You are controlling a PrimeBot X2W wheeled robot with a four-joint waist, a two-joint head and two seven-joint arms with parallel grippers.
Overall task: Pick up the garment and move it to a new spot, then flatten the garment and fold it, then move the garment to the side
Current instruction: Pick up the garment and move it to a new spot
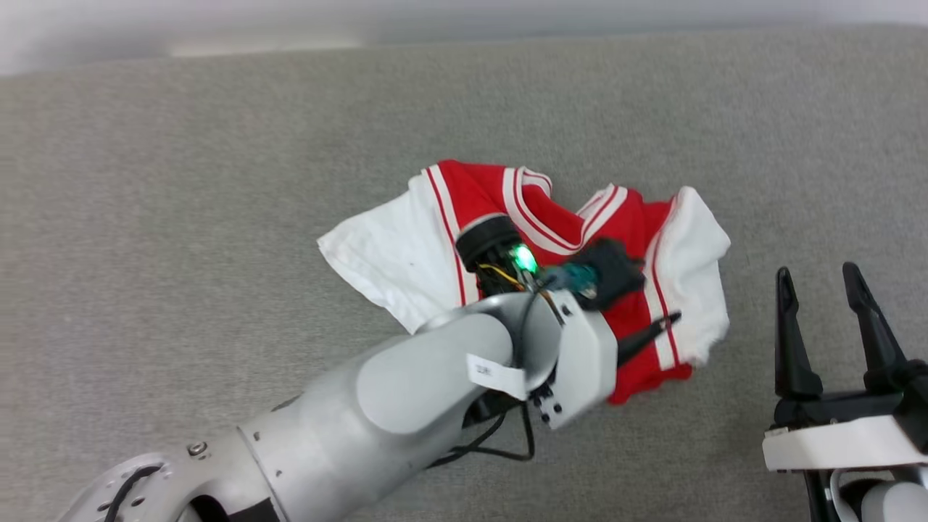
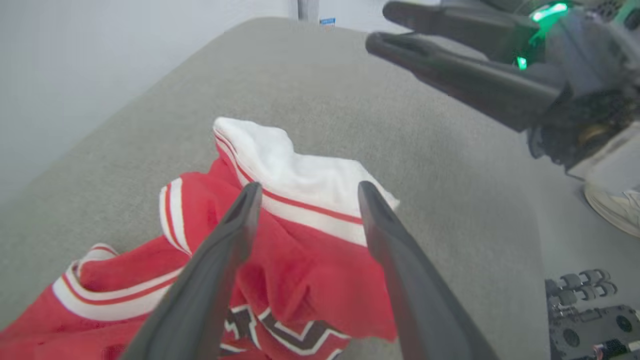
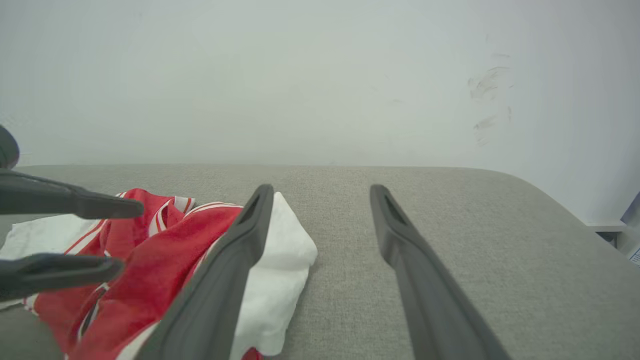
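The red and white shirt (image 1: 475,192) lies in a crumpled heap in the middle of the grey bench (image 1: 217,181). The left hand (image 2: 308,190) hangs just over the shirt, spread wide, and grips nothing. The right hand (image 1: 816,272) is spread wide too. It is empty and sits beside the shirt.
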